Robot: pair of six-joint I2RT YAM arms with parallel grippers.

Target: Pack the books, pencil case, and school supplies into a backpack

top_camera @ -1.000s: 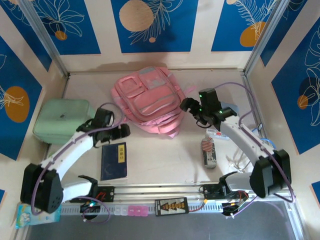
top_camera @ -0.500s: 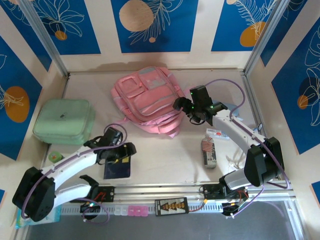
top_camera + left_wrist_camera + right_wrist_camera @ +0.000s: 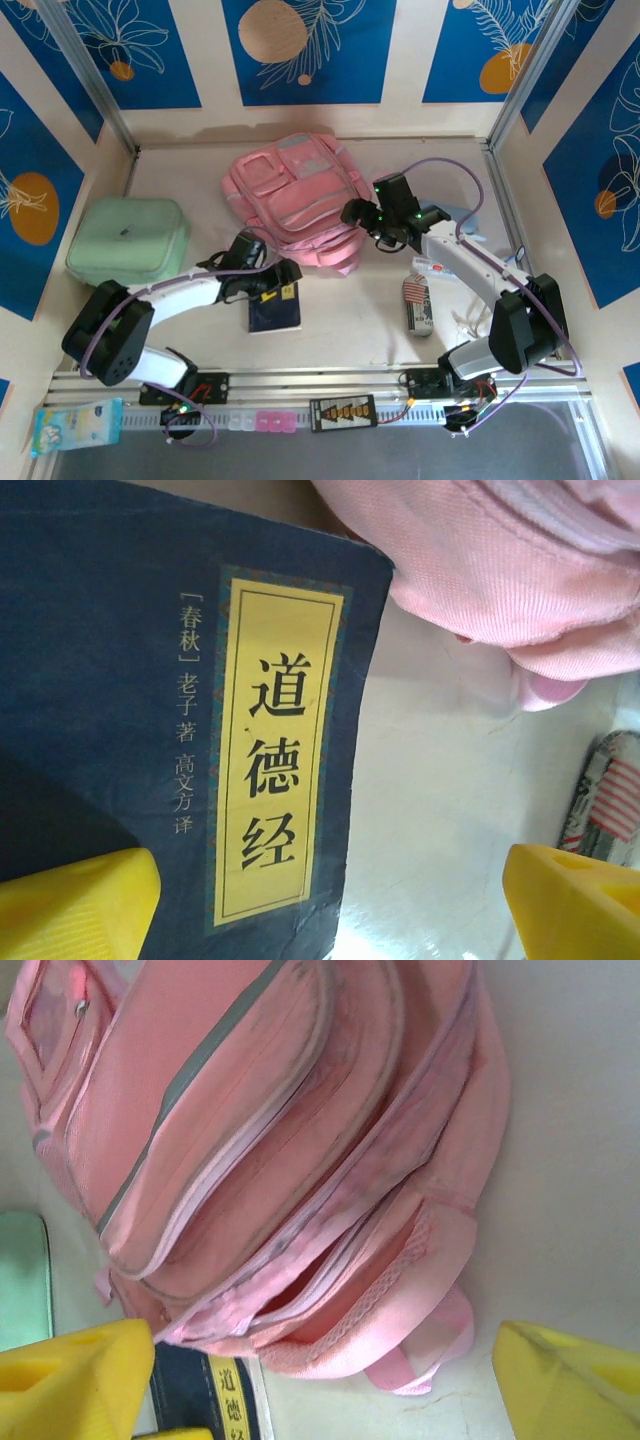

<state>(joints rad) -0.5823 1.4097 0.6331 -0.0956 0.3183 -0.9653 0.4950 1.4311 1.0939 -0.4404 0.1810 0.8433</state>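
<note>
Your left wrist view is cutting off the dark blue book (image 3: 110, 660) at its left and bottom edges and the striped pack (image 3: 608, 798) at its right edge. Overhead, the left gripper (image 3: 284, 284) is covering the book's far end, and the right arm (image 3: 472, 268) is hiding part of a white card (image 3: 430, 266) near the right edge of the table (image 3: 350, 335).
</note>
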